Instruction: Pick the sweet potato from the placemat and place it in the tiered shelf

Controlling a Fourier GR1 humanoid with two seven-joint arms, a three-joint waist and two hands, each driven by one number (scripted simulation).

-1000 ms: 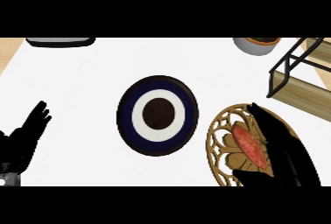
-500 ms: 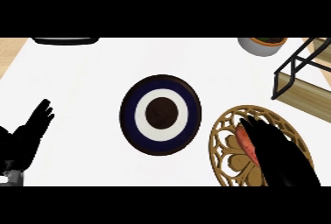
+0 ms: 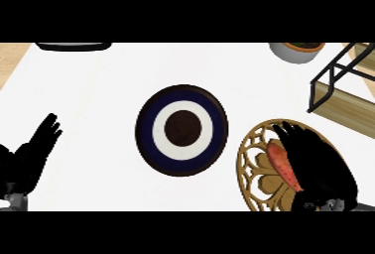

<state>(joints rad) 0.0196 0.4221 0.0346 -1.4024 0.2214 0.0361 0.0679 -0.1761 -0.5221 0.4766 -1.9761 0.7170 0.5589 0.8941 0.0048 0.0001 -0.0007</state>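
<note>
White surface (image 3: 95, 99) fills my head view, with a strip of pale wood at its left edge. At the middle lies a round plate (image 3: 181, 129) ringed dark blue, white and brown. To its right is the woven golden placemat (image 3: 253, 163), and on it the orange sweet potato (image 3: 282, 163), lying lengthwise. My right hand (image 3: 315, 163) is laid over the placemat just beside the sweet potato on its right, fingers (image 3: 287, 133) stretched forward and not curled round it, so nothing is gripped yet. My left hand (image 3: 29, 156) rests at the lower left, fingers straight and pointing up, well apart from everything. The tiered shelf (image 3: 338, 82), black frame over a wooden board, stands at the upper right beyond the placemat; a grey bowl (image 3: 294, 51) sits near the top edge.

I judge this the grasping step, barely begun. Next I need the fingers and thumb closed around the sweet potato before any lift toward the shelf.
</note>
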